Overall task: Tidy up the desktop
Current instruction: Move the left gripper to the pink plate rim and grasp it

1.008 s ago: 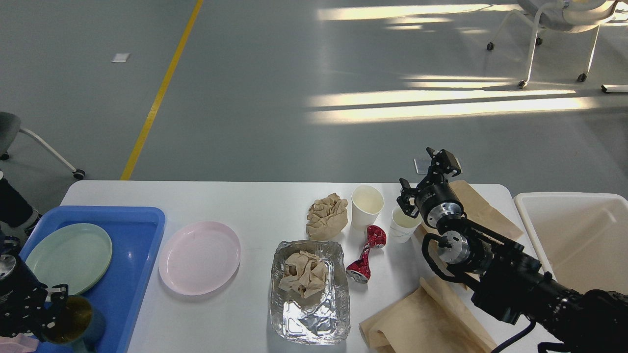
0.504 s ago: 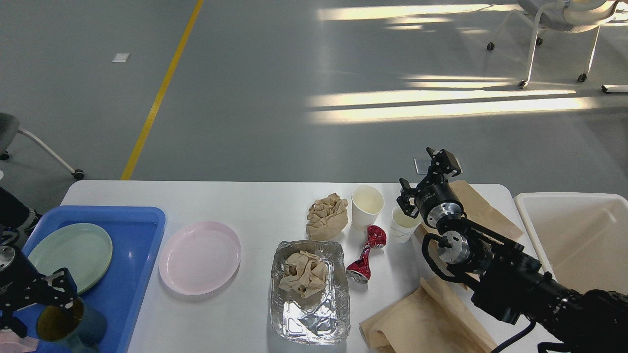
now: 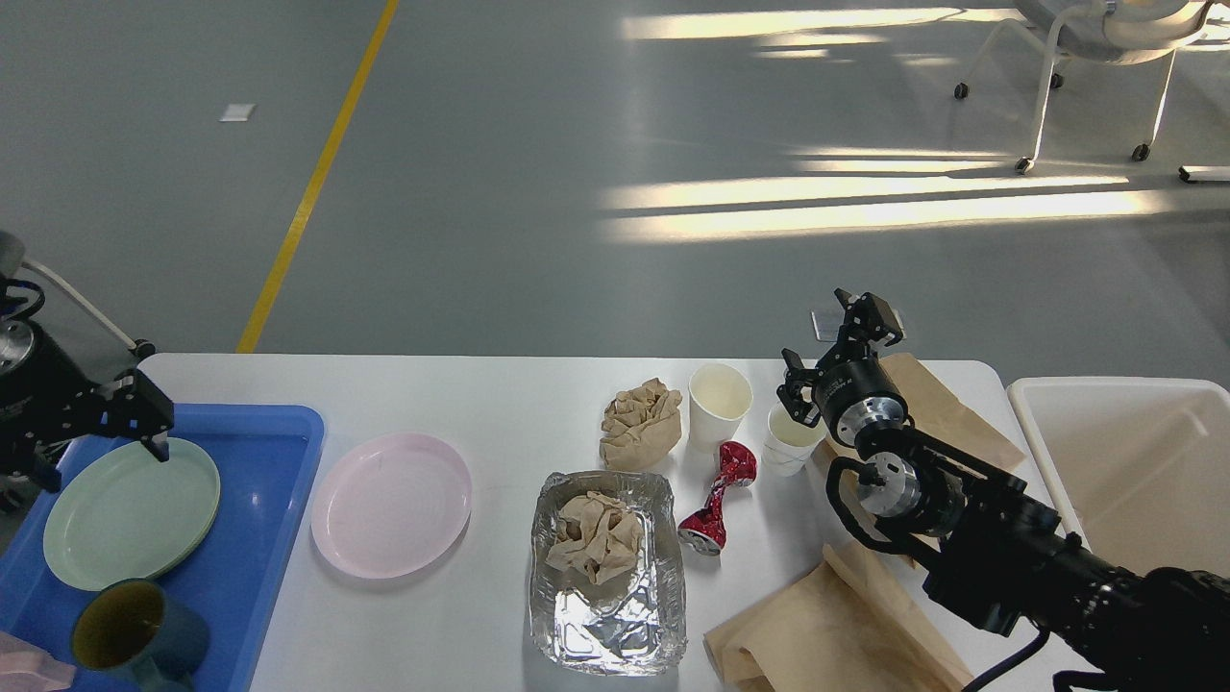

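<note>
Left gripper (image 3: 96,432) has lifted off the dark teal mug (image 3: 135,634), which now stands alone in the blue tray's (image 3: 279,432) near end by the desk's (image 3: 461,384) left edge. Gripper now hovers over the far rim of the green plate (image 3: 130,509), jaws apart, holding nothing.

Right gripper (image 3: 836,360) hasn't shifted: jaws open, empty, poised above the smaller paper cup (image 3: 793,440) near the desk's far-right corner.

Judgement: mug drop-off looks done, so dishes are prob. being gathered in the tray. Pink plate (image 3: 391,505) sits on the bare desk just beside the tray, likely next for the left arm.

Trash left mid-desk: bigger paper cup (image 3: 719,404), crushed red can (image 3: 716,500), crumpled brown paper (image 3: 639,423), foil tray (image 3: 605,567) w/ paper wad inside, brown paper bags at right edge. White bin (image 3: 1115,452) stands off the right end.
</note>
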Controlling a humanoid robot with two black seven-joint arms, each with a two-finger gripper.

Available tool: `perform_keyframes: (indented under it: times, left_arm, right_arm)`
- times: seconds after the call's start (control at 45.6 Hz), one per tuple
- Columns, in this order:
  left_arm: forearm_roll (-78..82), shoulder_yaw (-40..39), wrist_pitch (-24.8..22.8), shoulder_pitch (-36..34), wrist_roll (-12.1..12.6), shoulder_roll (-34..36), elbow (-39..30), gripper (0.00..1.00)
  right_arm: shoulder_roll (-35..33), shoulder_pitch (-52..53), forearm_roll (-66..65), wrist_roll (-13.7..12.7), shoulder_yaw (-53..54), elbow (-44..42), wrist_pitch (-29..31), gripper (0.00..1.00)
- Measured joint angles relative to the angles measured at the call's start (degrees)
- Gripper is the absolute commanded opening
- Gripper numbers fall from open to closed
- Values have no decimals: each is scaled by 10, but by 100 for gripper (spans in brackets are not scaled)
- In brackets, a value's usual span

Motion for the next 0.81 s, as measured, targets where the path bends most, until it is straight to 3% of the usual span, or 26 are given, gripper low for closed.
perform_keyframes:
  times: [0.131, 0.263, 0.416, 0.811]
  left_arm:
    - [-6, 29, 0, -51, -40, -47, -23, 94]
    - [-7, 40, 0, -85, -57, -80, -64, 94]
    - [-9, 38, 0, -76, -82, -127, -73, 94]
    - [-53, -11, 0, 32, -83, -147, -68, 89]
  right_arm:
    - [0, 0, 0, 0, 0, 0, 0, 100]
    - [0, 0, 0, 0, 0, 0, 0, 100]
    - [0, 0, 0, 0, 0, 0, 0, 100]
    - [0, 0, 0, 0, 0, 0, 0, 100]
